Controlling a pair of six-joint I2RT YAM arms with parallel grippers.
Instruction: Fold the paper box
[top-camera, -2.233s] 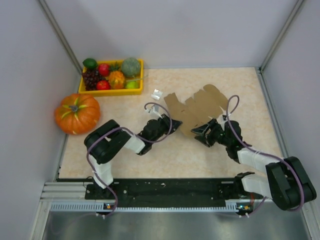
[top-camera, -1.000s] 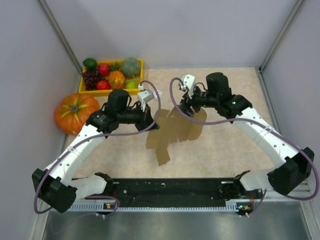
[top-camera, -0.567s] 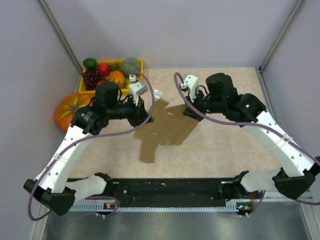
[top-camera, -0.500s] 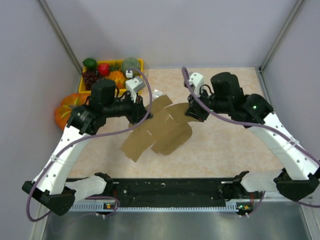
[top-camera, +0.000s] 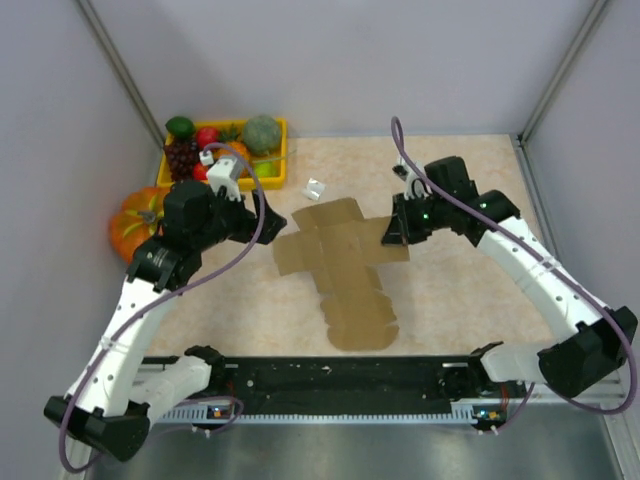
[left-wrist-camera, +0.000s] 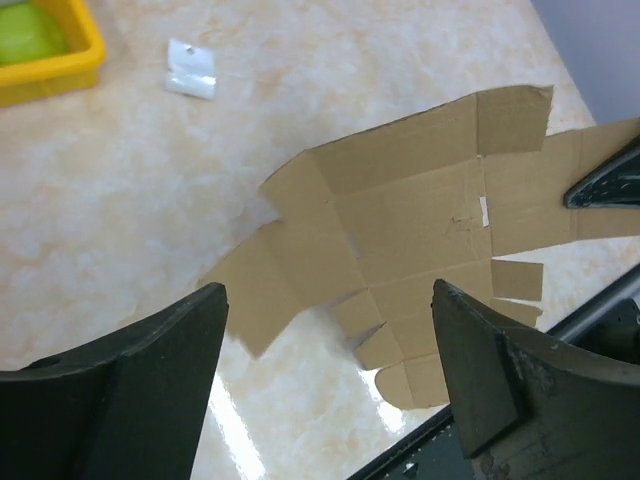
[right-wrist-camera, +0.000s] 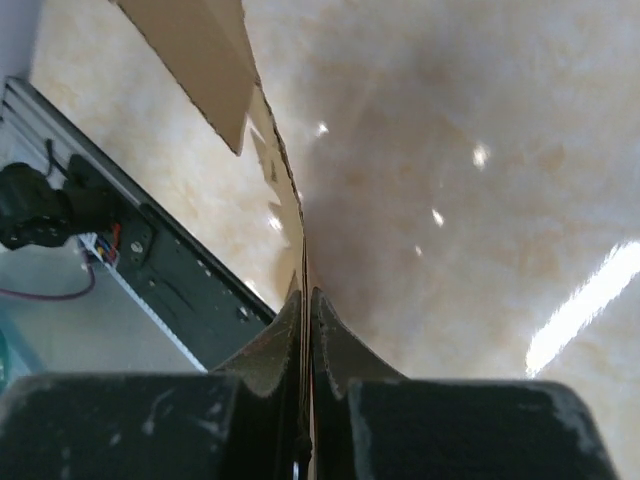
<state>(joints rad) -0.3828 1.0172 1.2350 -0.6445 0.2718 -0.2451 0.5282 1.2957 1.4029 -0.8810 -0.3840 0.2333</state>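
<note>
The paper box (top-camera: 340, 262) is a flat brown cardboard cut-out with several flaps, held up above the middle of the table. My right gripper (top-camera: 392, 232) is shut on its right edge. In the right wrist view the right gripper (right-wrist-camera: 305, 296) pinches the sheet, and the paper box (right-wrist-camera: 210, 50) runs away edge-on. My left gripper (top-camera: 266, 222) hovers open just left of the sheet, holding nothing. In the left wrist view the left gripper (left-wrist-camera: 328, 300) has its fingers wide apart above the paper box (left-wrist-camera: 420, 205).
A yellow tray (top-camera: 270, 182) of toy fruit stands at the back left. An orange pumpkin (top-camera: 130, 225) sits partly behind my left arm. A tiny white object (top-camera: 314, 187) lies near the tray, and shows as a white object (left-wrist-camera: 190, 70) in the left wrist view. A black rail (top-camera: 330, 375) runs along the near edge.
My left gripper has let go of the cardboard, opened wide and drawn back to the left. The sheet has swung out flat, held only by the shut right gripper, which moved up.
</note>
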